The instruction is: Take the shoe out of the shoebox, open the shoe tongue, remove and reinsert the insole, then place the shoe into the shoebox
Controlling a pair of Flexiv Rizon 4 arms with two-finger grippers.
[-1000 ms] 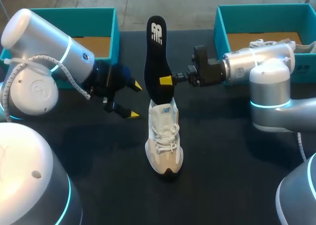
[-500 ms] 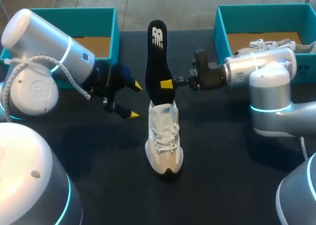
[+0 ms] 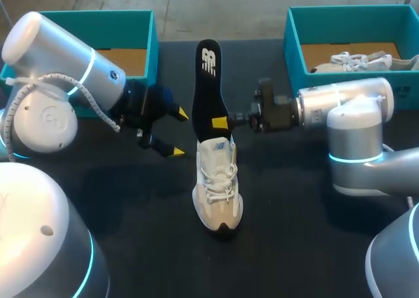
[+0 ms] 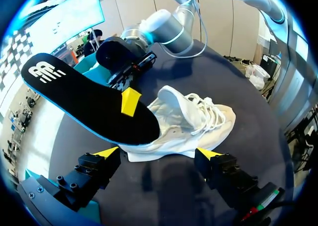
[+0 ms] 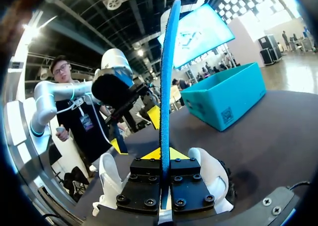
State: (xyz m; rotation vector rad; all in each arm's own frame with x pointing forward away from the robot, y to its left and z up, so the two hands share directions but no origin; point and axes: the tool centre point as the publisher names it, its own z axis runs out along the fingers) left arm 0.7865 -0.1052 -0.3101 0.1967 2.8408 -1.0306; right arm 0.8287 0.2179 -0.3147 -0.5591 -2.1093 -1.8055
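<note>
The white lace-up sneaker (image 3: 218, 183) is lying unboxed on the black worktop (image 3: 294, 213). The right claw (image 3: 226, 121) is pinching the black foam insole (image 3: 208, 82), whose lower end is held just over the sneaker's mouth. The left claw (image 3: 178, 133) is hanging open beside them. Seating the insole and boxing the sneaker are seemingly remaining.

The white lace-up sneaker (image 3: 218, 186) stands mid-way across the black table (image 3: 294, 245), toe near and heel far. The black foam insole (image 3: 208, 82) rises upright above the sneaker's heel end, clamped by the right gripper (image 3: 221, 122) reaching in from the right. The left gripper (image 3: 178, 133) hangs left of the insole, apart from it, fingers spread. The left teal cardboard shoebox (image 3: 131, 26) sits far left. The right teal cardboard shoebox (image 3: 292, 36) sits far right, with a second white shoe (image 3: 353, 61) inside.
</note>
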